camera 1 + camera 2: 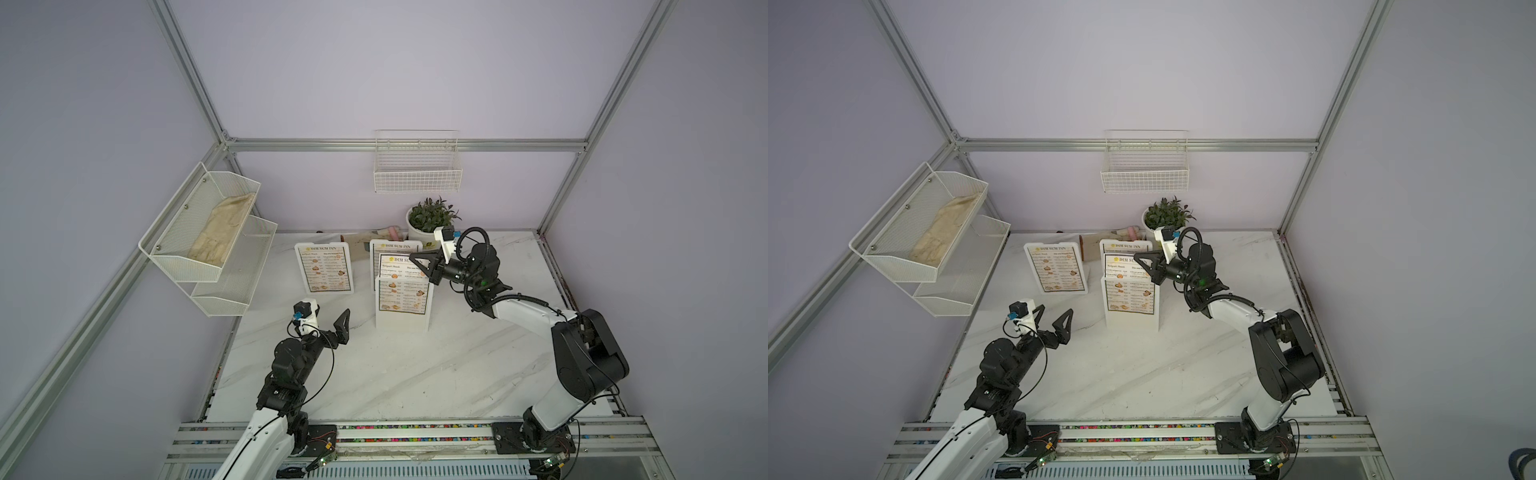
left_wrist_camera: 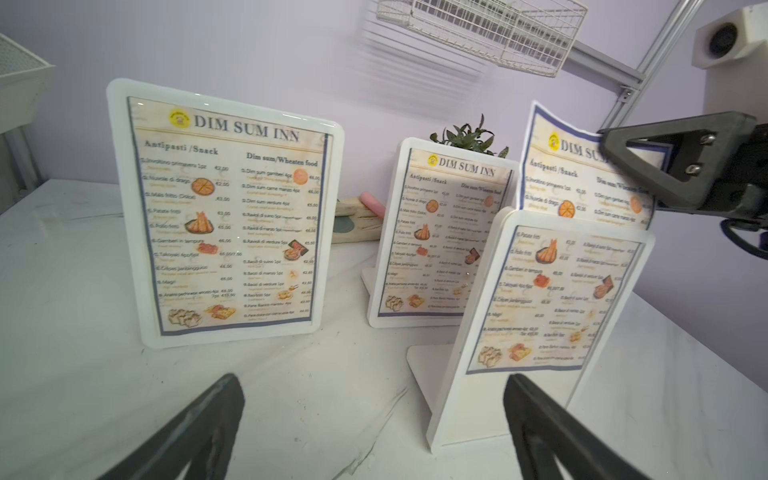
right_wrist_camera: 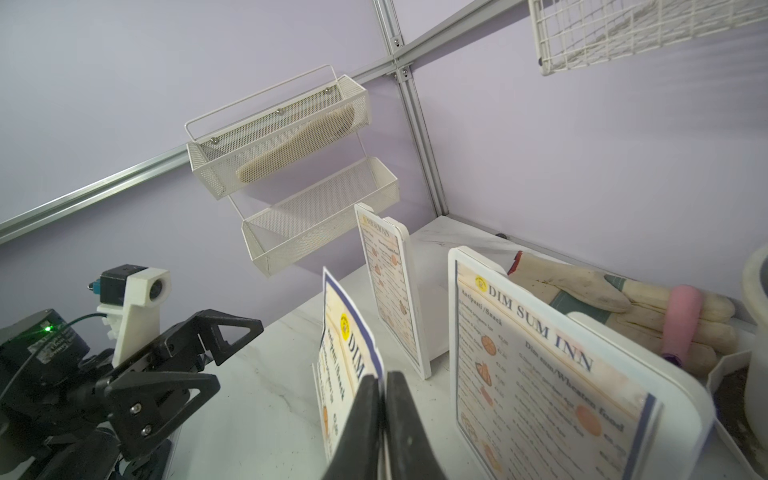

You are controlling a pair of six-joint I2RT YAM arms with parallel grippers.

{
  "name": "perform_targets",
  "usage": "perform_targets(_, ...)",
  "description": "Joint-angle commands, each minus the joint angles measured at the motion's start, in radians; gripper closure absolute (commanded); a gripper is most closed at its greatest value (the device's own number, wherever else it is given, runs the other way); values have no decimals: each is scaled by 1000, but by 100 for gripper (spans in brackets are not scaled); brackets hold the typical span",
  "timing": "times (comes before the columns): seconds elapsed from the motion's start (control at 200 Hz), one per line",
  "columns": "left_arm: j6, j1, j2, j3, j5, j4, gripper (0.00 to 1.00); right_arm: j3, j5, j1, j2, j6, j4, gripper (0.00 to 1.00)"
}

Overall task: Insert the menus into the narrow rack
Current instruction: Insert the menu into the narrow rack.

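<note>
Aluminium rail [image 1: 415, 430]; marble tabletop [image 1: 415, 374]; lilac walls [image 1: 395, 83]; right end effector [image 1: 417, 259] pinching menu [image 1: 392, 267].

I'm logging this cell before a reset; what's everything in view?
menu stands: three, white, upright on the table
menus: three, cream with dark borders; two fully in stands, the third menu half into the front stand
two-tier mesh rack: one, white, left wall
fabric item: one, beige, rack's upper tier
wire basket: one, white, back wall
potted plant: one, green in white pot, table's back
work gloves: pale, count unclear, behind the stands, pink item across them
table: one, white marble
left gripper: black fingers open, empty
right gripper: black fingers pinching the third menu's top
</note>
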Motion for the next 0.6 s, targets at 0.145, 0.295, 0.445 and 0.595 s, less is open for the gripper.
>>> perform_targets(0.145,-18,1,63,-34,-44,117,1,3,-64,6,-53,-58,-24,91)
perform_targets(0.295,-13,0,102,-19,3,121,1,-24,-88,7,-72,-70,-14,100)
perform_targets(0.445,-13,1,80,-32,14,127,1,-66,-114,6,-78,-74,33,100)
perform_targets(0.595,-17,0,50,-52,33,137,0,-86,-128,6,-70,-70,45,100)
